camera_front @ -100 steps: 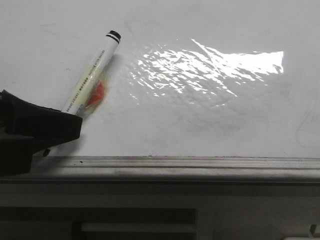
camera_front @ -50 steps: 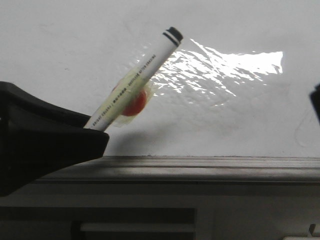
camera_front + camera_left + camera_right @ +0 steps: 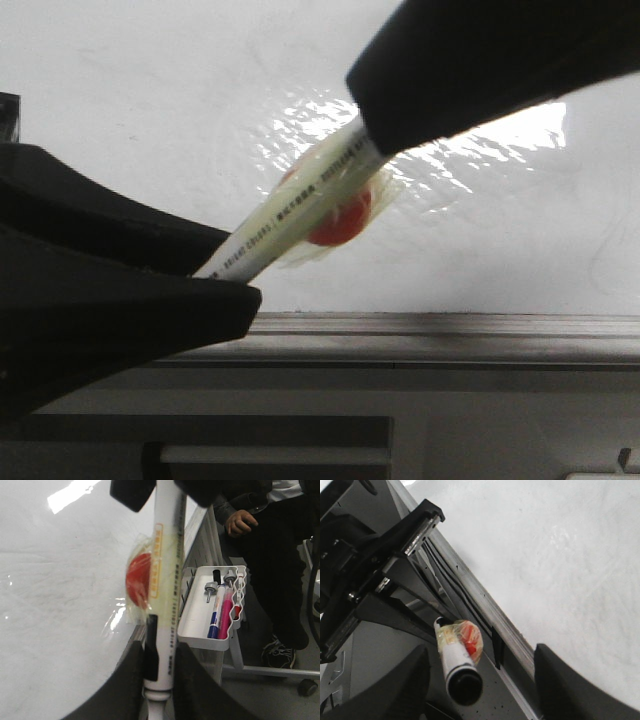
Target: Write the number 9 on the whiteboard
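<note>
A: Whiteboard (image 3: 150, 90), large, glossy, white, with a bright wrinkled glare patch and a grey metal rail along its near edge: no dark stroke of a 9 visible on it yet. The white cylindrical marker (image 3: 300, 205), with a red disc taped to its barrel in clear film, hangs above the near part of the board, slanting up to the right.

B: Claw states?

A: Left claw (image 3: 159, 680) is clenched on the marker's lower end, fingers tight on both sides. Right claw (image 3: 480, 680) is spread, one finger on each side of the black cap end, neither visibly touching it.

B: Risks?

A: Judgement only: if the right claw closes off-centre, the cap may cock sideways or the barrel twist in the left grip. A weak left hold could let the whole marker pull free with the cap. The taped disc might snag a finger.

B: Poses?

A: Left arm low at near left, reaching right; right arm descending from upper right.
</note>
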